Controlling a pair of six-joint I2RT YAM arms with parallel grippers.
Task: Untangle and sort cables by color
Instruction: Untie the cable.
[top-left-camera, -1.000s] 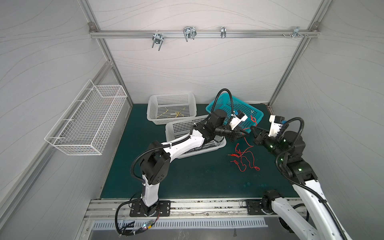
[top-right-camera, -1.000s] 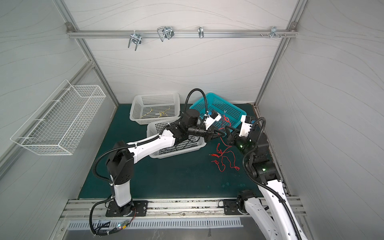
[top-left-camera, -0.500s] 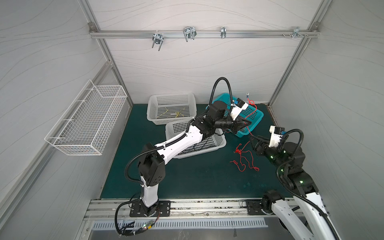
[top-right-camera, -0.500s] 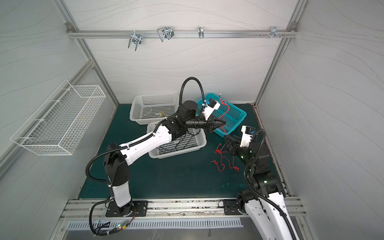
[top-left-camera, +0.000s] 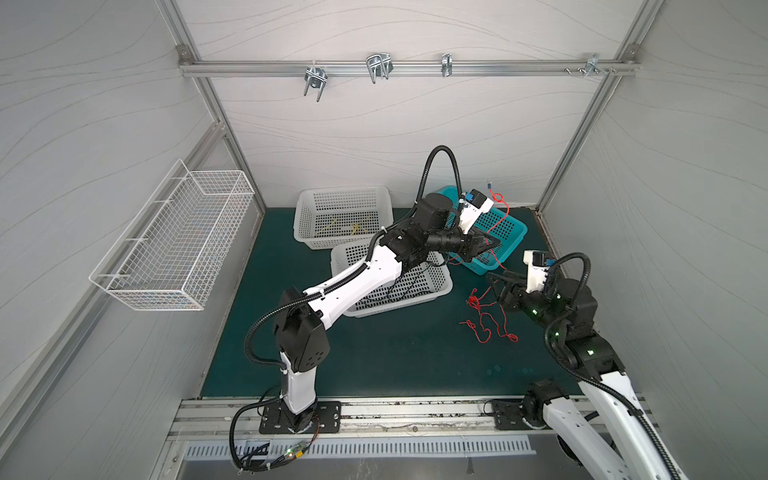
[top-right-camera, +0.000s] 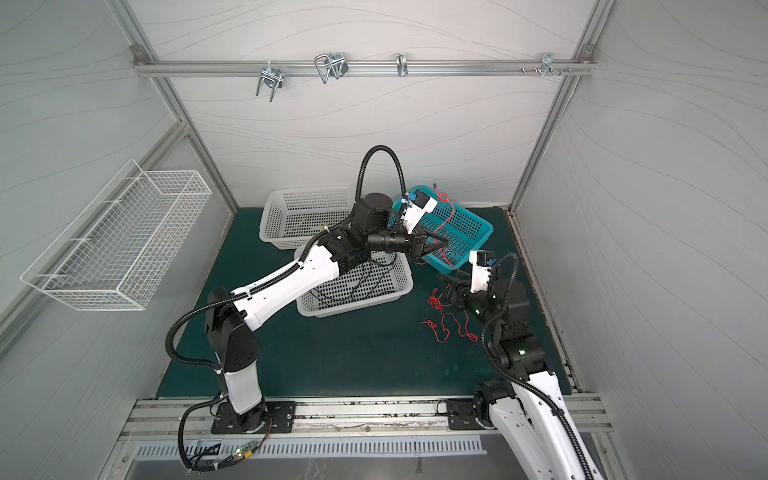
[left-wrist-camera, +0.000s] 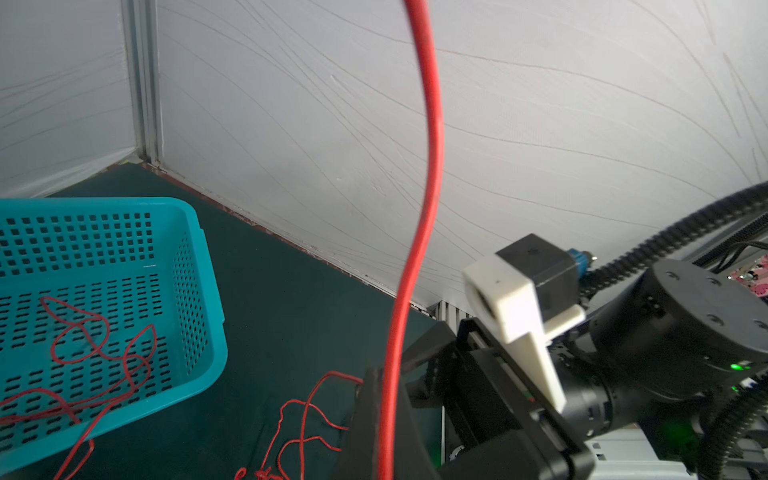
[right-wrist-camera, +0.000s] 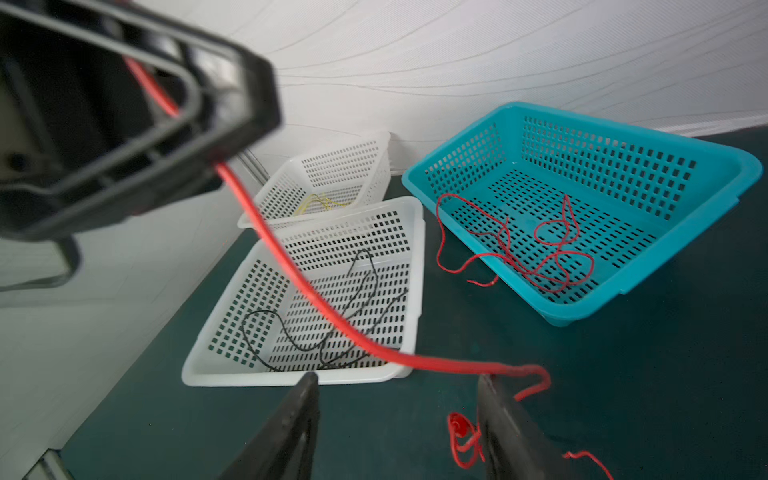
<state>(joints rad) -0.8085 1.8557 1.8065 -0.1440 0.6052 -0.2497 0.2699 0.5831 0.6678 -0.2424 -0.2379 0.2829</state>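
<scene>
Pinching the red cable (right-wrist-camera: 316, 299) — left end effector (top-right-camera: 442, 242); right end effector (right-wrist-camera: 397, 380) — jaws apart.

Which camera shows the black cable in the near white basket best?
Right wrist view: the black cable lies spread out on the white basket floor, crossed only by a red cable. In both top views the left arm covers part of it. The left wrist view misses it.
</scene>
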